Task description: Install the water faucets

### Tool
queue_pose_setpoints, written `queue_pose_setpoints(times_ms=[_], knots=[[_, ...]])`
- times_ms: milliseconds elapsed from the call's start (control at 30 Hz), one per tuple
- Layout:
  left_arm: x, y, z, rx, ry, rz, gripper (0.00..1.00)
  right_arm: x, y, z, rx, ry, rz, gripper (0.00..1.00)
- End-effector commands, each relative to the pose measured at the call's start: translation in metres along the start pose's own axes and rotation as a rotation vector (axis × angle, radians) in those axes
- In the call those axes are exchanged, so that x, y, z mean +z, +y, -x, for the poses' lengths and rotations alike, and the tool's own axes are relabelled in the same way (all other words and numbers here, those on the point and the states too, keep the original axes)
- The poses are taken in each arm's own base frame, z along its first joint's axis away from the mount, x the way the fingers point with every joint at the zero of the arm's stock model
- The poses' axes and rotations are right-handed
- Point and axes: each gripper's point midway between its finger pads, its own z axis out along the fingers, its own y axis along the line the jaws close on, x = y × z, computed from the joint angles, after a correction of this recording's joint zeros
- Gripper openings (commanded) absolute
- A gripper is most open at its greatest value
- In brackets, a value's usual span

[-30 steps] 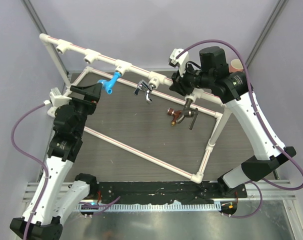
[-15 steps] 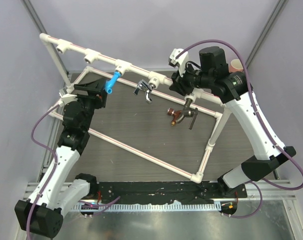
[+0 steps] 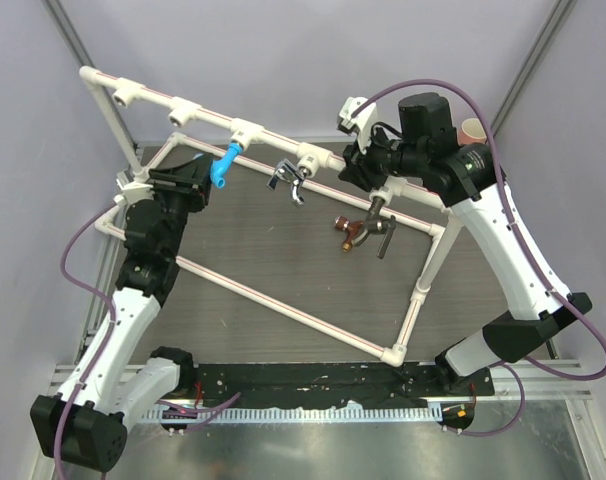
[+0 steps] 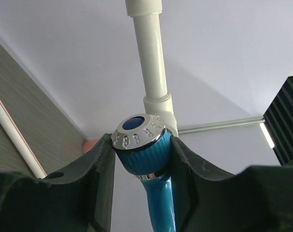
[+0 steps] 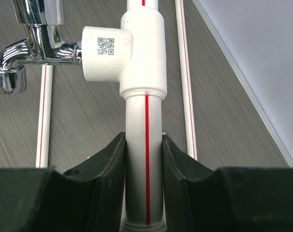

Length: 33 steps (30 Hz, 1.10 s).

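A bright blue faucet (image 3: 221, 165) hangs from a tee on the white pipe rail (image 3: 273, 140). My left gripper (image 3: 205, 176) is shut on its ribbed blue knob (image 4: 142, 152), with both pads against the knob's sides (image 4: 141, 157). A shiny silver faucet (image 3: 291, 181) sits in the tee to its right (image 5: 25, 43). A red-brown and dark grey faucet with a lever is below the rail at the right. My right gripper (image 3: 357, 172) is shut on the red-striped pipe (image 5: 144, 159) just below the silver faucet's tee (image 5: 137, 53).
The white pipe frame (image 3: 283, 300) spans the grey table, with a lower rail running diagonally to a corner elbow (image 3: 395, 352). Two empty tee sockets (image 3: 125, 97) (image 3: 184, 113) sit on the upper rail at the left. A pink cup (image 3: 473, 130) stands at the back right.
My left gripper has swung up and right to the blue faucet, and its jaws have closed onto the knob. The right arm has stayed still on the pipe.
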Motion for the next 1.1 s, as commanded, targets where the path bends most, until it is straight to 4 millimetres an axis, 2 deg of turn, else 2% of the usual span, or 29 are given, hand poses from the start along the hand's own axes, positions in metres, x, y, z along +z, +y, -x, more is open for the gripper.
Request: queue_pose_setpoints(times_ms=[0,100,267,400,567,733,767,1033,1067], knots=[[0.000,-0.016,-0.001,0.153,0.018,-0.043,0.00,0.025,0.014,-0.020,0.053,0.055,0.081,0.01],[0.002,-0.009,-0.004,0.239,0.040,-0.018,0.00,0.025,0.015,-0.020,0.053,0.055,0.085,0.01],[0.008,-0.015,-0.006,0.520,0.080,-0.031,0.00,0.025,0.014,-0.020,0.055,0.054,0.083,0.01],[0.009,-0.029,-0.010,0.721,0.117,-0.089,0.00,0.026,0.015,-0.020,0.054,0.056,0.087,0.01],[0.009,-0.030,-0.018,1.033,0.180,-0.153,0.00,0.027,0.015,-0.020,0.054,0.055,0.089,0.01],[0.003,-0.030,-0.038,1.286,0.242,-0.227,0.00,0.027,0.014,-0.021,0.056,0.058,0.088,0.01],[0.001,-0.021,-0.046,1.318,0.285,-0.218,0.00,0.027,0.015,-0.020,0.054,0.057,0.089,0.01],[-0.004,-0.009,-0.069,1.630,0.356,-0.289,0.00,0.028,0.014,-0.022,0.055,0.062,0.086,0.01],[-0.007,-0.005,-0.080,1.663,0.391,-0.306,0.00,0.028,0.014,-0.023,0.057,0.063,0.087,0.01]])
